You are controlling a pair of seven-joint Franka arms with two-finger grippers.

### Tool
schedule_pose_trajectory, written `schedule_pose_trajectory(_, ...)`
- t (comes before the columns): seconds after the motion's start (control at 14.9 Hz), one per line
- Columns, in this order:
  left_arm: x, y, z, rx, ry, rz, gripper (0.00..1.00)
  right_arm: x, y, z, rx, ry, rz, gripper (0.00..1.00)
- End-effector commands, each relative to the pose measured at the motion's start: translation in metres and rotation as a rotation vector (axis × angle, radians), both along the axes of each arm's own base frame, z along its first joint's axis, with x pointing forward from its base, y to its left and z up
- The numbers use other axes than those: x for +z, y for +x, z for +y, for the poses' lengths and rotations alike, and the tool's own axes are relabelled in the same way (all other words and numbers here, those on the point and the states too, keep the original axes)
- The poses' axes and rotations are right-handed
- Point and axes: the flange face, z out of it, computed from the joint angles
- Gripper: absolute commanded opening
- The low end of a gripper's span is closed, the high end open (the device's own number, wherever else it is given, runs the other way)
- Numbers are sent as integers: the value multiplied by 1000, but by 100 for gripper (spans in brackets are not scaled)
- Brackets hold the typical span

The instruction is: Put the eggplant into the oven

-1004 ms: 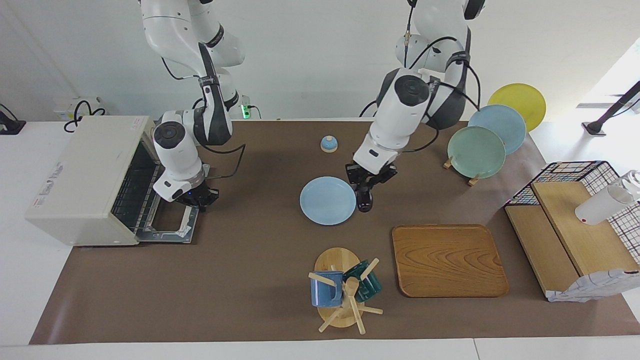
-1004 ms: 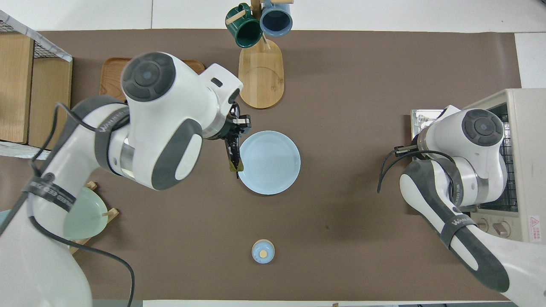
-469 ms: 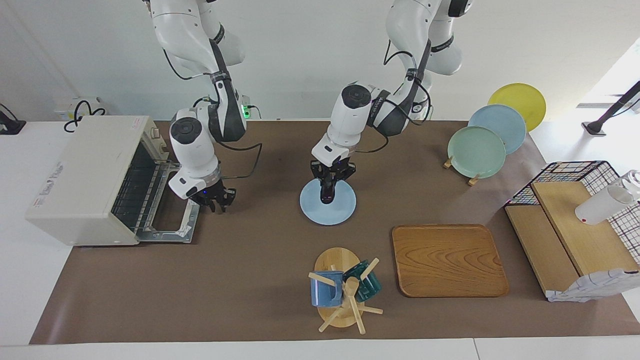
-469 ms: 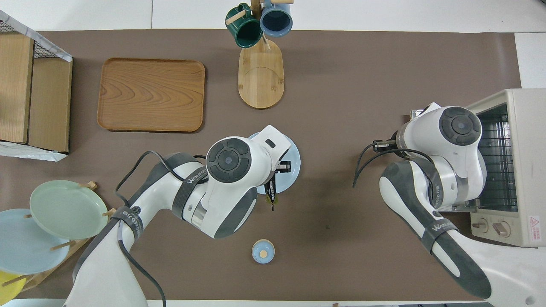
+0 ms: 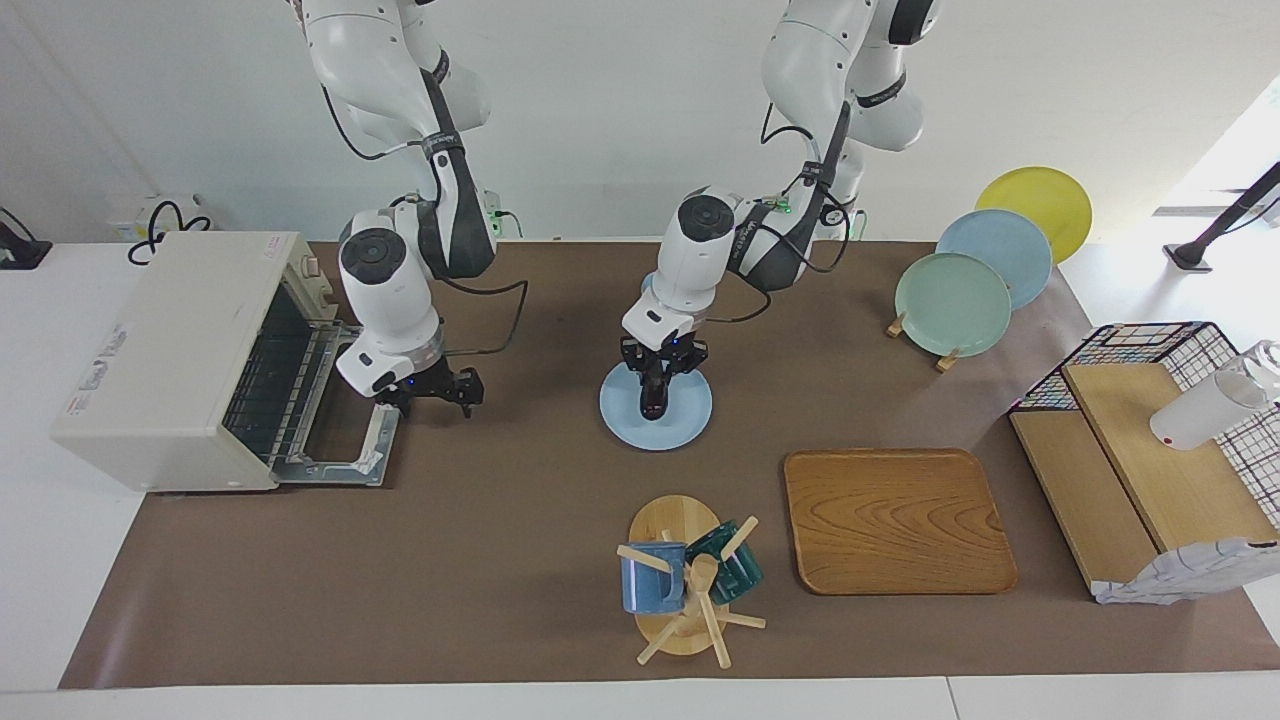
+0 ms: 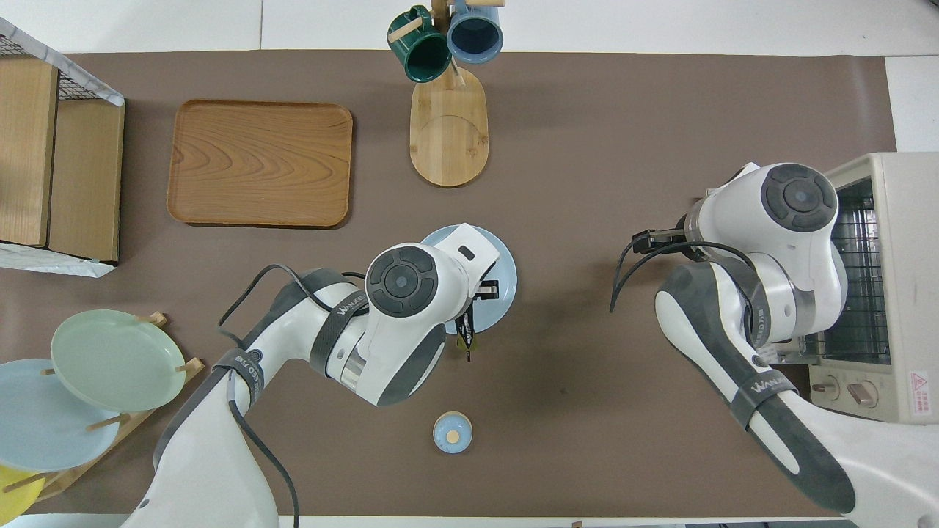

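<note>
While held, eggplant (image 5: 653,392) hanging upright.

Both arms are glossy white shells with dark grey joint bands and round grey caps, "WANUFEED"-like lettering on the grey bands, thin black cables looping outside the forearms, and a black left tool (image 5: 657,376) and right tool (image 5: 437,389).

1. The desk (image 5: 480,560) wears a brown mat.
2. On it: the oven (image 5: 180,360), door down; a blue plate (image 5: 680,420); a wooden tray (image 5: 895,520); a mug stand (image 5: 675,520); a plate rack (image 5: 940,360); a small bell (image 6: 452,433).
</note>
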Motion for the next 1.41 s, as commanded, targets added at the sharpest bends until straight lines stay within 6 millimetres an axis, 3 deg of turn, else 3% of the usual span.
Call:
schedule_pose_trajectory(0.0,0,1,6,-41,-7,-13,31,13,7,7,-8,14,11,100)
schedule_pose_trajectory(0.07,2,3,7,-55,-7,-15,99,15,10,7,-8,10,21,100)
schedule_pose_trajectory(0.2,15,15,18,-33,-12,-25,100,19,13,12,-1,9,27,100)
schedule_pose_trajectory(0.4,75,66,63,12,-3,8,100,23,11,27,15,16,33,100)
schedule_pose_trajectory(0.47,99,83,79,18,3,23,100,35,15,40,7,45,28,100)
schedule_pose_trajectory(0.6,138,112,124,49,9,44,100,57,20,98,-34,78,28,100)
schedule_pose_trajectory(0.74,170,127,170,50,26,59,100,74,23,159,-100,86,1,100)
schedule_pose_trajectory(1.0,212,131,268,26,68,54,100,54,9,299,-79,1,-58,100)
schedule_pose_trajectory(1.14,229,129,314,5,70,52,100,46,9,335,-99,-5,-78,100)
schedule_pose_trajectory(1.21,238,122,323,-2,71,59,100,41,6,346,-88,3,-86,100)
schedule_pose_trajectory(1.34,250,110,326,-7,85,79,100,30,-14,386,-52,50,-127,100)
